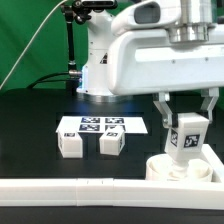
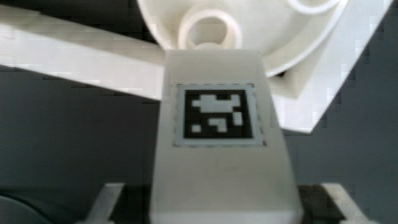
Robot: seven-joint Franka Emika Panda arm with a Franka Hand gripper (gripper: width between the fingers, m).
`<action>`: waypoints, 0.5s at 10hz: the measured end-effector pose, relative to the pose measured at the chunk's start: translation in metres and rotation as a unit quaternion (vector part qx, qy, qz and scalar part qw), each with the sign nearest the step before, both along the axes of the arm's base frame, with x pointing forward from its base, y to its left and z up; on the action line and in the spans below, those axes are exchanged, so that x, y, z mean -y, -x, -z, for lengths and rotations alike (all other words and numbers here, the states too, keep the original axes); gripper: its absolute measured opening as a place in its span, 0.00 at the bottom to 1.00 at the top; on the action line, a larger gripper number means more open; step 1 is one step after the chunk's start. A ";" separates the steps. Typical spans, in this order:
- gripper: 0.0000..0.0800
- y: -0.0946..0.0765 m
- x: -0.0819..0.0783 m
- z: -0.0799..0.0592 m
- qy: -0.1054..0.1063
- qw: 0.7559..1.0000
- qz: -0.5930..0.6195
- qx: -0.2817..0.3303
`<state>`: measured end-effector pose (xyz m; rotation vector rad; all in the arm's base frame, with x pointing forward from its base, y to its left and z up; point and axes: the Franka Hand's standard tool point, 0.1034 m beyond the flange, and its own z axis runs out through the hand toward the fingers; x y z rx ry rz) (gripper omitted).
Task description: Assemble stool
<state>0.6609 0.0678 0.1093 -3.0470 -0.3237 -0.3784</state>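
My gripper is shut on a white stool leg with a black-and-white tag and holds it upright just above the round seat disc at the exterior view's right. In the wrist view the held leg fills the middle, its far end close over a socket in the seat disc. The fingers press its sides. Two more tagged legs lie on the black table at the exterior view's left.
The marker board lies flat behind the two loose legs. A long white L-shaped rail runs along the front edge and beside the seat disc; it also shows in the wrist view. The robot base stands behind.
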 end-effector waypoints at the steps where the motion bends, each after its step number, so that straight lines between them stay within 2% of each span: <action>1: 0.42 0.001 -0.002 0.004 0.000 1.000 -0.002 -0.003; 5: 0.42 0.000 0.003 0.005 0.002 1.000 -0.006 0.000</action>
